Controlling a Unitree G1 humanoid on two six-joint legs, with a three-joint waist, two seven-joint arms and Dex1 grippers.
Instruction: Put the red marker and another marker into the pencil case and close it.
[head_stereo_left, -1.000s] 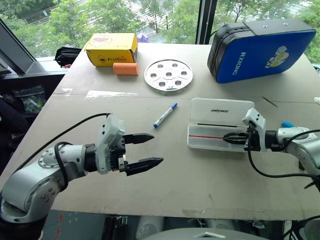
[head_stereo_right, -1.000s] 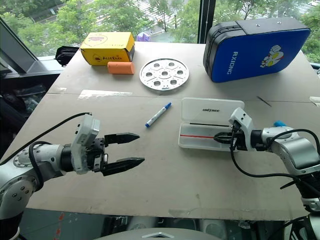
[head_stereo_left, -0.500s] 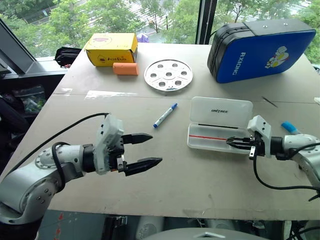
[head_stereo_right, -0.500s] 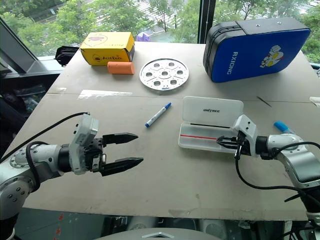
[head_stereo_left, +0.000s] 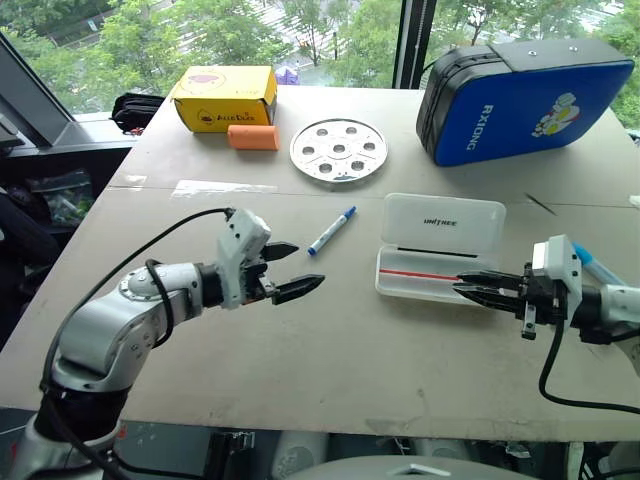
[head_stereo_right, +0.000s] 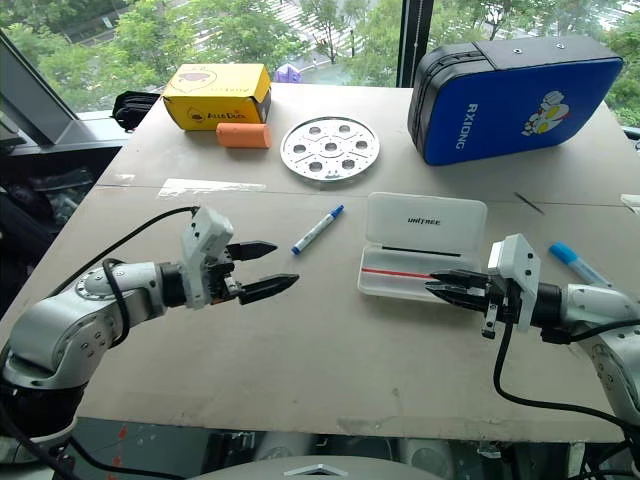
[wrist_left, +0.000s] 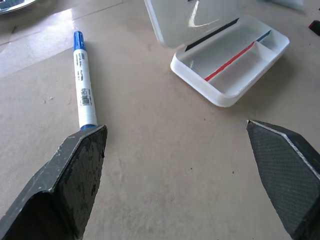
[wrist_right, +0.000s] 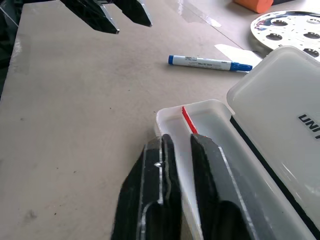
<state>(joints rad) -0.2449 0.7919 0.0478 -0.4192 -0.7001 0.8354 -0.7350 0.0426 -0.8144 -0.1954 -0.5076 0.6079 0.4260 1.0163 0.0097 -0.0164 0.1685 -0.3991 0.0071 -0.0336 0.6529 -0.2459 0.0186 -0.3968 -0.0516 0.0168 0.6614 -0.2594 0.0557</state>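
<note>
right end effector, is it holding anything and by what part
Nothing. The right end effector is empty, slightly parted at the pencil case; no marker lies inside.

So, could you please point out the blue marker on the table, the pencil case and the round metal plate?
blue marker (head_stereo_left: 331, 231): left eye view, middle of its white barrel.
pencil case (head_stereo_left: 444, 218): left eye view, centre of its open lid.
round metal plate (head_stereo_left: 312, 153): left eye view, flat part near its left rim.
</note>
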